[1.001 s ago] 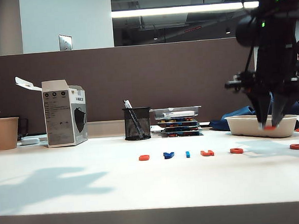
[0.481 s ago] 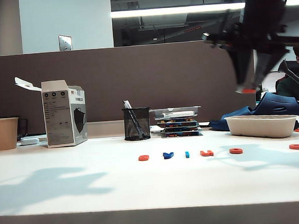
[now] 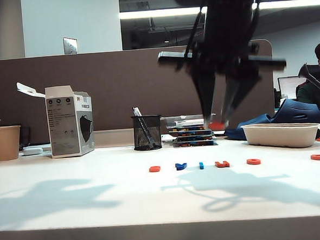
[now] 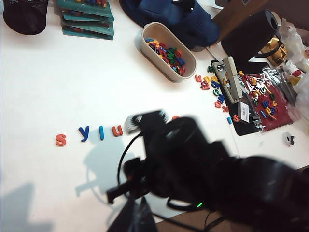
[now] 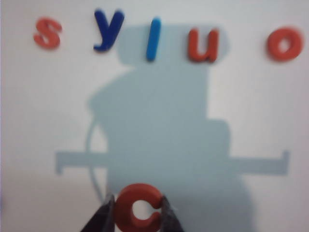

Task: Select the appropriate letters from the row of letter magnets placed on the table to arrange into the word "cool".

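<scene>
Swinging in from the tray side, the right gripper (image 3: 219, 123) now hangs above the middle of the table (image 3: 100, 210), clamped on an orange letter c (image 5: 138, 208); placing looks next. Its opening faces sideways along the row. Farther back lie s (image 5: 47, 33), y (image 5: 108, 29), the light-blue l (image 5: 153, 38), its long axis crossing the row, u (image 5: 203, 44), o (image 5: 285, 43). The left gripper, probably below its camera, is unreadable.
</scene>
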You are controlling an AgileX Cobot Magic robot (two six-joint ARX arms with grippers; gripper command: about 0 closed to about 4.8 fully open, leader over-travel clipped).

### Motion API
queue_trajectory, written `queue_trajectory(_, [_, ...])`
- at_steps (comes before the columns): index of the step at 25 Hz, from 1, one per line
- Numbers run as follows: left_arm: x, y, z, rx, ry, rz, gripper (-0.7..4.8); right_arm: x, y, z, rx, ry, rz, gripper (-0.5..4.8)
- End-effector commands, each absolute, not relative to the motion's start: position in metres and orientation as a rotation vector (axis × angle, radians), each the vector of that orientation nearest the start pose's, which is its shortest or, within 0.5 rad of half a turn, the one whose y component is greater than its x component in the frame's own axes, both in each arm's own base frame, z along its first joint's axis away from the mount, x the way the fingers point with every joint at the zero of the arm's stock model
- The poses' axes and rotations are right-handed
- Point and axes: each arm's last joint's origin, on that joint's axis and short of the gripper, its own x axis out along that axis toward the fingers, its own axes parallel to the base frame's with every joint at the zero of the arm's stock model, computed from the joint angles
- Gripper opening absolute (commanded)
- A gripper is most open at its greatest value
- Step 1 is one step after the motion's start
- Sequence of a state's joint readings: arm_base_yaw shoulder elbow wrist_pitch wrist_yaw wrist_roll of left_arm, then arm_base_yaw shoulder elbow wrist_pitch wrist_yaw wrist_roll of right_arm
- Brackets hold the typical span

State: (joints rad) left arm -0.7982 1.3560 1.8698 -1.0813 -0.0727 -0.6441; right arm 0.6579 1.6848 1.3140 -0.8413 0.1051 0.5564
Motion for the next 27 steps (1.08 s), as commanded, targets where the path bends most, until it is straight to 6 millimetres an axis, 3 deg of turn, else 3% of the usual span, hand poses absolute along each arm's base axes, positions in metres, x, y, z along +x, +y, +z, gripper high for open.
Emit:
queue_trajectory(1, [0.161,-0.162,0.484,-0.356,0.71,-0.51,-0.03,0.261,0.209,0.227,0.078,1.189,0.148,0.94])
queue_trajectory(15, [0.16,-0.162,0.484,-0.355,0.711,-0.51,-0.03,0.263,0.213,0.156,0.01,1.319,0.077,0.94])
queue_trajectory(27, [0.16,-0.162,0.484,-0.355,0.711,-0.51,-0.03,0.262,0.213,0.152,0.011,1.351,0.089,0.95])
